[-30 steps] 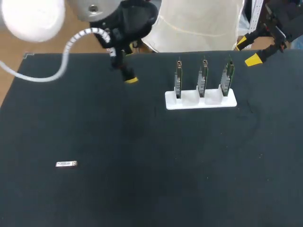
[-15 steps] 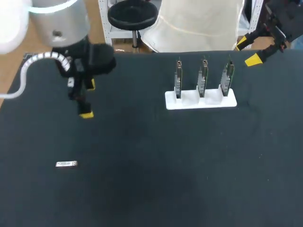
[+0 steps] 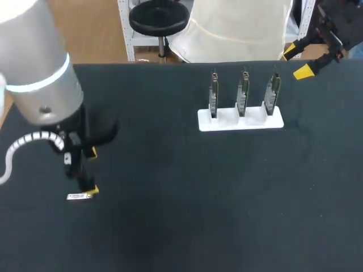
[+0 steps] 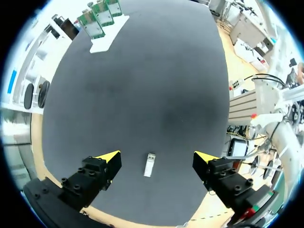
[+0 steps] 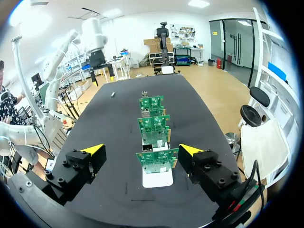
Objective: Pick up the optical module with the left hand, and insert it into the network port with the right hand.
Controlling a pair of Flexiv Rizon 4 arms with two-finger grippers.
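Hovers with left gripper [image 4: 156, 155] released above optical module [image 4: 149, 165] flat on bench [image 4: 142, 95], right gripper [image 3: 296, 60] likewise released, well apart.

Robotics lab bench, set up for electronics work. A black matte table [image 3: 187, 226] is carrying a white slotted holder [image 3: 258, 123], which is holding three green circuit boards [image 3: 244, 90] upright in a row. The left arm [image 3: 39, 79], silver and trailing a coiled white cable [image 3: 31, 139], is hanging over the table's left side. The right arm [image 3: 332, 25] is sitting at the far right corner. A small metal optical module [image 3: 79, 196] is lying flat on the table.
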